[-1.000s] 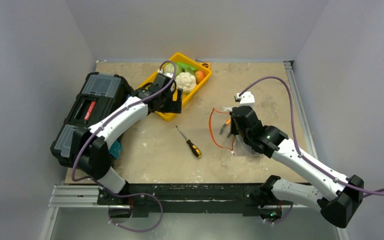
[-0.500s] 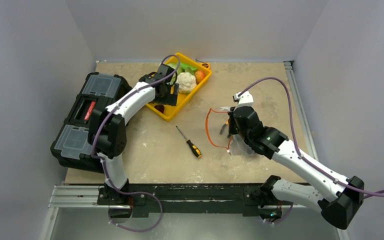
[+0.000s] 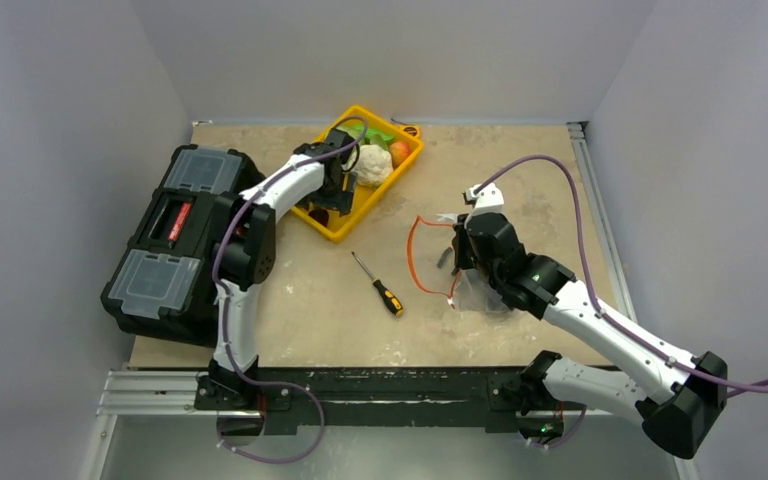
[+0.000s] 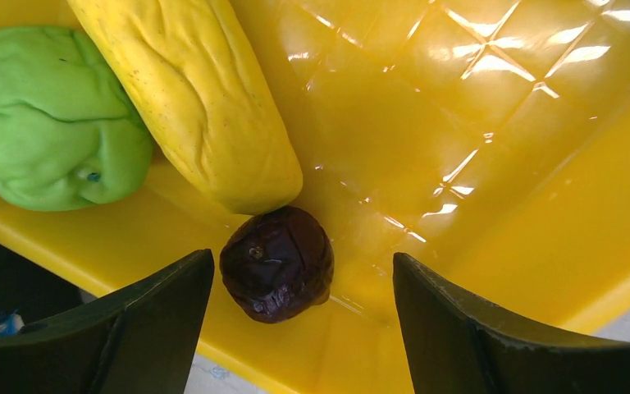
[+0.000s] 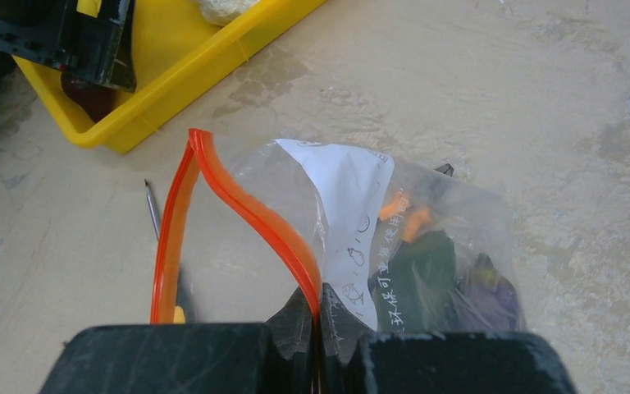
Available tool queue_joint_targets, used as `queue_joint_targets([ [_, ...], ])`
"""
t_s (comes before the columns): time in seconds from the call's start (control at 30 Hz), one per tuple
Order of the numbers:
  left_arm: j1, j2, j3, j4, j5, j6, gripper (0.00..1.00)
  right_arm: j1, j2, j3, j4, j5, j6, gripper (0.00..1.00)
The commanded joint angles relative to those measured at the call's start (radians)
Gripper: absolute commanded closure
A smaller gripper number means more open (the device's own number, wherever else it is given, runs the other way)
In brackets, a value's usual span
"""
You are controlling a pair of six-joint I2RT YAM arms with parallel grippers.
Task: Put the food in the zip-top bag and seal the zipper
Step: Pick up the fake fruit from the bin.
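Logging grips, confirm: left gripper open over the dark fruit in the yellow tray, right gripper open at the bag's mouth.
The right gripper is shut on the orange strip of the bag, not open; the right wrist view shows it. The rest holds.

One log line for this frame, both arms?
left pincer: open, straddling dark round food in yellow tray | right pincer: shut on zip-top bag mouth | zipper: unsealed | phase: pre-grasp
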Motion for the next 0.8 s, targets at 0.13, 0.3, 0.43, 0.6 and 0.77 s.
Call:
queue_joint_targets([
  [0.13, 0.012, 0.009, -0.047, 0.016, -0.002, 0.012, 0.23, -0.002, -0.001, 0.004, 0.053, -0.015, -0.015, 1.0],
  [0.3, 0.013, 0.018, -0.046, 0.022, -0.008, 0.022, 0.28, -0.001, 0.007, 0.006, 0.051, -0.016, -0.017, 1.0],
  [0.43, 0.013, 0.022, -0.037, 0.015, -0.003, 0.022, 0.36, -0.001, 0.009, 0.01, 0.042, -0.006, -0.015, 1.0],
  [0.6, 0.013, -0.002, -0.014, 0.003, -0.006, 0.035, 0.55, -0.001, 0.0, 0.01, 0.03, 0.001, -0.015, 1.0],
  [0.77, 0.013, -0.084, -0.005, -0.023, 0.045, 0.016, 0.67, -0.001, -0.003, 0.013, 0.019, 0.008, -0.014, 1.0],
])
